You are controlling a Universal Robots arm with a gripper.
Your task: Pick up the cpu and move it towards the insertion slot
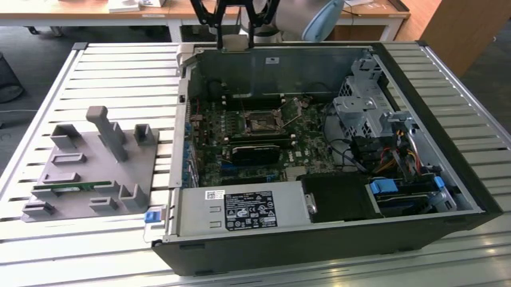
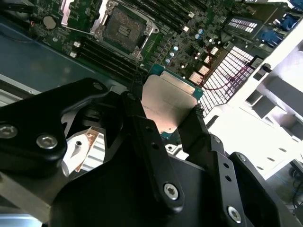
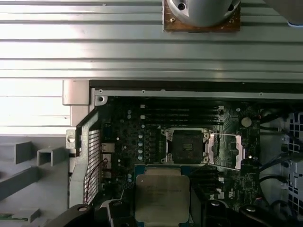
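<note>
The cpu (image 2: pixel 168 101) pinched between closed gripper (image 2: pixel 163 116) fingers, lifted clear above the open computer case (image 1: pixel 447 197), short of the insertion slot (image 3: pixel 185 145); pickup done, approach to slot unfinished.

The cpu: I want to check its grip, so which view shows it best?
The second wrist view: the cpu sits large between the gripper fingers, tilted. The first wrist view shows its top below the insertion slot, with the fingers mostly cut off. The exterior view shows it small at the gripper.
</note>
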